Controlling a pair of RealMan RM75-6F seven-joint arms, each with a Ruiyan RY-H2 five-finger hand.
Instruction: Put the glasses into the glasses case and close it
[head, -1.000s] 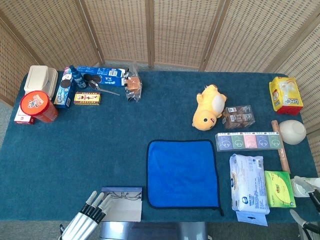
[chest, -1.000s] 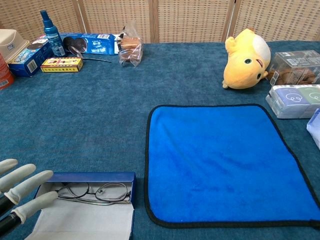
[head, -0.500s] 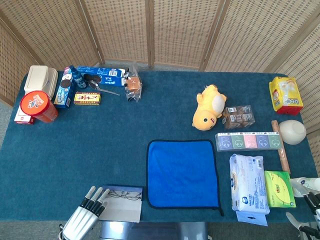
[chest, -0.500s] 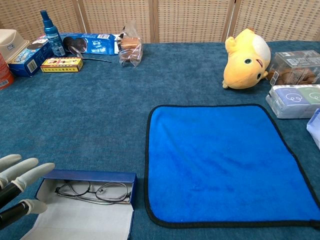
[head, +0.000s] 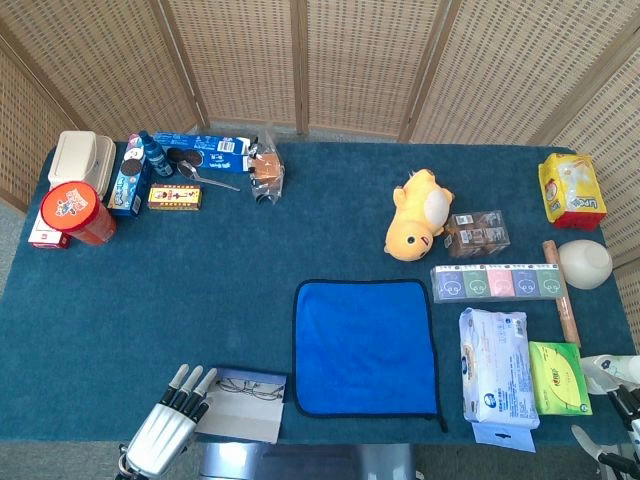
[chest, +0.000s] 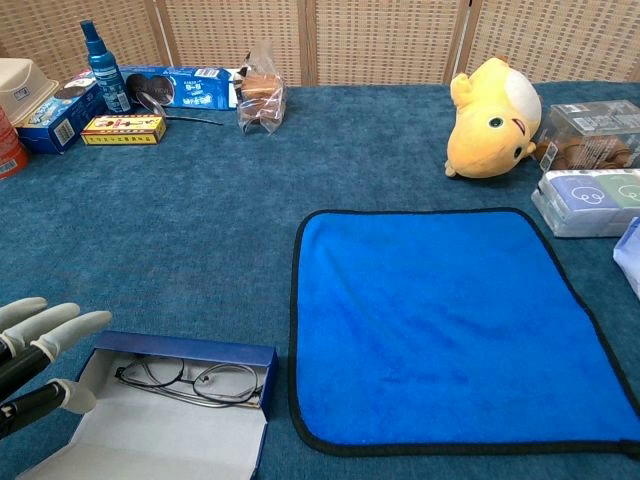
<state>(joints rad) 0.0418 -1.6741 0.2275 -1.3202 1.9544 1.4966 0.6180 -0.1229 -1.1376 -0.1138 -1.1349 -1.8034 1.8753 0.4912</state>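
A: What is sitting at the far left of the table (head: 150, 290)?
B: A red tub (head: 72, 213) and a beige box (head: 80, 158) are standing there, with a blue spray bottle (chest: 103, 55), a cookie packet (chest: 180, 86) and a small yellow box (chest: 123, 128) just to their right.

A: And at the near left edge?
B: The left hand (chest: 38, 352) is hovering there with its fingers (chest: 80, 325) spread apart, gripping nothing. One fingertip is lying against the left end of the glasses case (chest: 160, 425); whether it is pressing on it cannot be told.

A: Where are the glasses (chest: 190, 380)?
B: They are lying folded inside the case, along its far wall. The case is standing open, its lid flap lying flat toward the near edge.

A: What is lying right of it?
B: A blue cloth (chest: 450, 325) is lying flat just beside the case. Farther back, a yellow plush toy (chest: 490, 118) is lying on its side.

A: And the right side?
B: A tissue pack (head: 497, 378), a green packet (head: 558, 378) and a yellow bag (head: 572, 190) are sitting there. The right hand (head: 618, 420) is showing only partly at the near right corner, with its fingers apart.
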